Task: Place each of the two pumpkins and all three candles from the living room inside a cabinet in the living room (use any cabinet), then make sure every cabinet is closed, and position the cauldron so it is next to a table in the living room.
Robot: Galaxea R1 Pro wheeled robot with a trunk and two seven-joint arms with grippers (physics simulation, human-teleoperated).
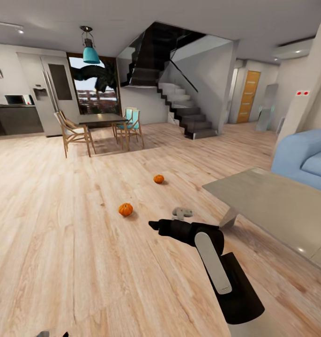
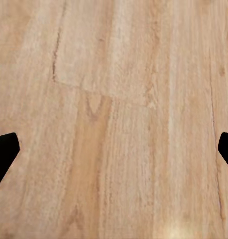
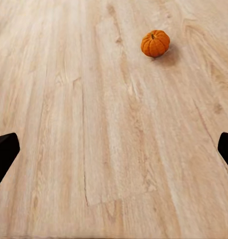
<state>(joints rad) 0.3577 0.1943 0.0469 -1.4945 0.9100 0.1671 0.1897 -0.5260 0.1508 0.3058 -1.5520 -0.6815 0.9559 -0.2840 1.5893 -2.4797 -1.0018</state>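
On the wooden floor (image 1: pixel 62 224) ahead: two pumpkins, nearer pumpkin (image 1: pixel 125 209) just beyond the right claw (image 3: pixel 114 149), farther pumpkin (image 1: pixel 159 179) well past it, toward the stairs. Right claw spread wide, holding nothing; left claw (image 2: pixel 114 149) equally wide, empty, over bare boards. Best approach: lower, centre on the nearer pumpkin, straddle its ribs, then close gently to avoid rolling it.

The right arm (image 1: pixel 212 255) is built of glossy black rounded segments, with a long white panel with rounded ends along its forearm. It tapers to a dark, pointed end. In each wrist view, the jaws show as plain matte black tips at the picture's two side edges.
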